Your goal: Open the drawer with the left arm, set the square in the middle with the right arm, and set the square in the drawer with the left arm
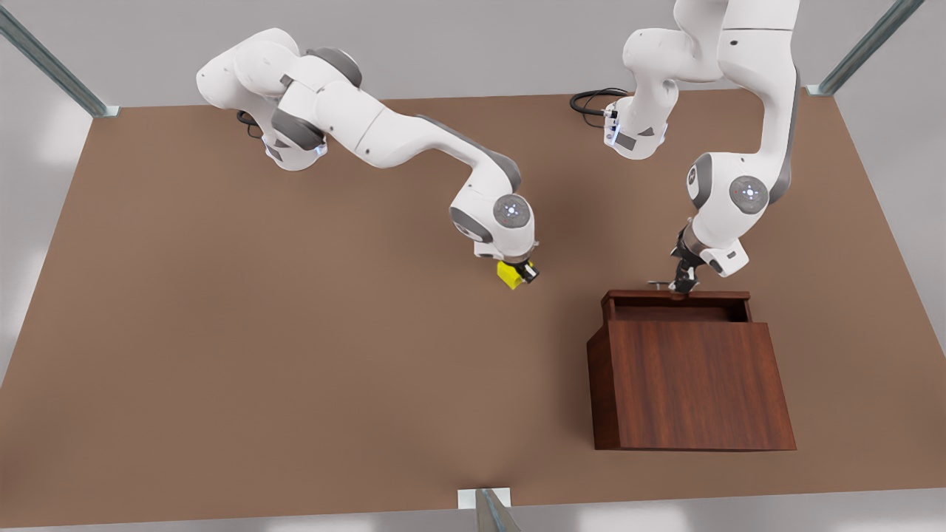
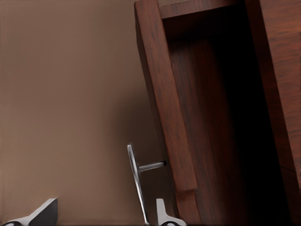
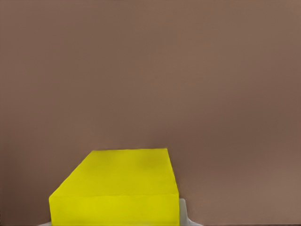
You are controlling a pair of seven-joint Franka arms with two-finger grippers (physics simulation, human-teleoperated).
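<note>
Item 1: bench (image 1: 295, 355). Matte brown surface carrying all items below; metal frame posts at its corners and at the near edge.

Item 2: cabinet (image 1: 695, 384). Dark reddish-brown wood-grain box, standing toward the front view's right, resting on the bench.

Item 3: drawer (image 1: 676, 303). Single sliding drawer of the cabinet, pulled partly out toward the arms' side; its dark interior is exposed in the left wrist view. A slim silver bar handle (image 2: 134, 176) stands off the drawer front on a short post.

Item 4: left tool (image 1: 681, 284). Black two-finger unit on the arm at the front view's right, positioned at the drawer front. In the left wrist view its two pale fingertips (image 2: 162, 214) stand apart with the handle bar between them, the fingers spread wider than the bar; contact with the bar cannot be told.

Item 5: square (image 1: 509, 274). Small bright yellow cube, located near the centre of the bench, well apart from the cabinet and to its left in the front view. It appears tilted. Whether it touches the bench cannot be told.

Item 6: right tool (image 1: 521, 270). Black two-finger unit on the arm at the front view's left, wrist pointed downward over the bench centre. Fingers closed on the square; the cube's yellow faces sit directly in front of the right wrist camera.
</note>
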